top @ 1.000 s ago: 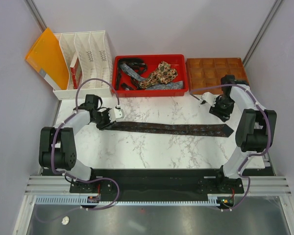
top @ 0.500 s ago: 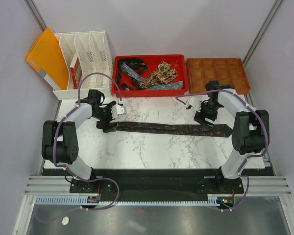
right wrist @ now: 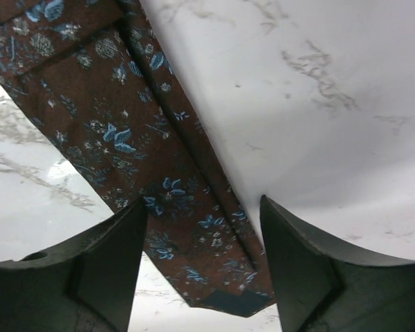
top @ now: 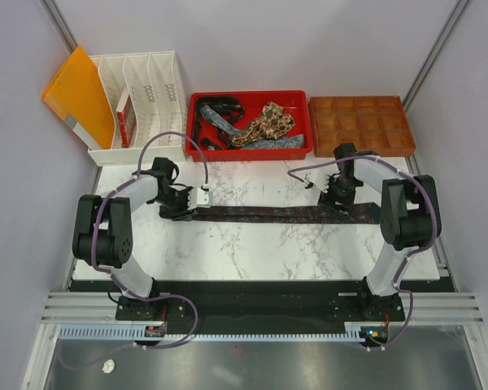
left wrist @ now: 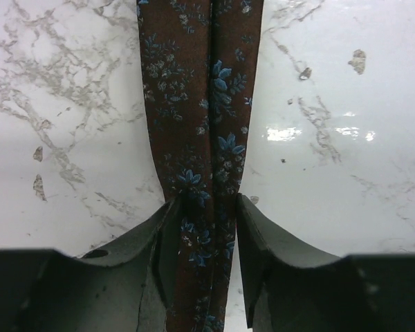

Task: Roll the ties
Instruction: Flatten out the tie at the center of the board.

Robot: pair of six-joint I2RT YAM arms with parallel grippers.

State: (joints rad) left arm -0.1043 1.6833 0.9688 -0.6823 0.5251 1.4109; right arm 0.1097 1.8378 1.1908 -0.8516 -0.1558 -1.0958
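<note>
Rolling not yet begun: brown tie [top: 285, 214] flat, full length across desk [top: 252, 252].
Left tool [left wrist: 207, 207] pinching narrow end; right tool [right wrist: 202, 207] spread over wide end; other ties [top: 264, 122] waiting in red bin [top: 248, 95].

White marble table [top: 252, 252], pale grey walls [top: 252, 41]

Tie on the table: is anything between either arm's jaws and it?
Nothing visible. The tie lies between the jaws of the left gripper at one end and of the right gripper, open, at the other.
</note>
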